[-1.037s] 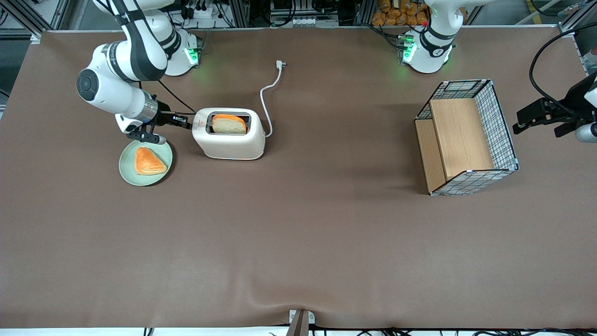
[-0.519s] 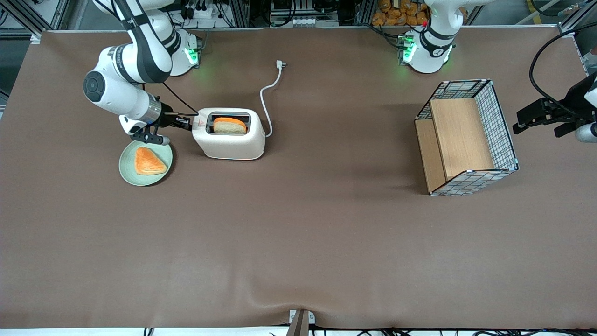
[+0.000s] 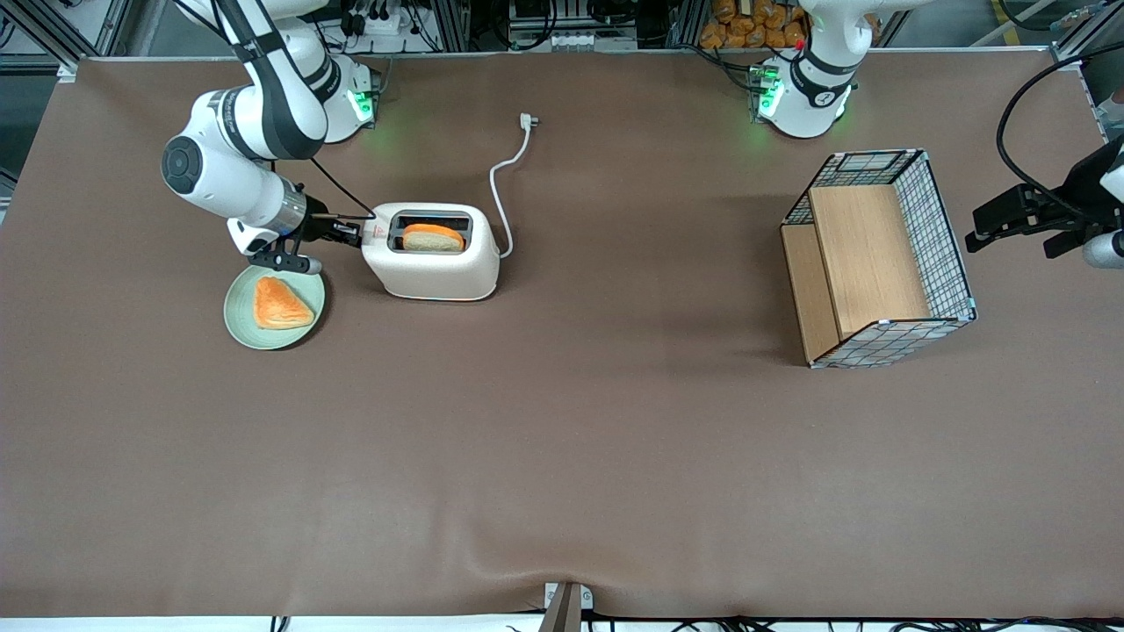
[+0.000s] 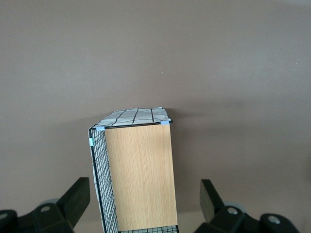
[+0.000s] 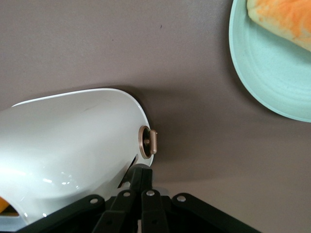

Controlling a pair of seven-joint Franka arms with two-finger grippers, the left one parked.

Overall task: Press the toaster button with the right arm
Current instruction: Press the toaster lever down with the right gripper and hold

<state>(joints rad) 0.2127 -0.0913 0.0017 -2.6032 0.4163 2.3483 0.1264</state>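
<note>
Pressing down at the toaster's (image 3: pixel 432 253) narrow end, my right arm's (image 3: pixel 237 149) tool (image 3: pixel 351 233), fingers together, sits on the toaster button (image 5: pixel 137 171). I judge it could slide off and tip the toaster toward the plate (image 3: pixel 241 320) on the desk (image 3: pixel 562 439).

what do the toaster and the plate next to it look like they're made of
Toaster: likely glossy cream plastic, with soft highlights on its rounded shell. Plate: probably glazed ceramic, though its smooth pale green could be melamine. The right arm's hand, fingers together, sits at the toaster's end.

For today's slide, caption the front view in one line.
Right arm's gripper at the toaster's narrow end, bread in its slot.
</note>
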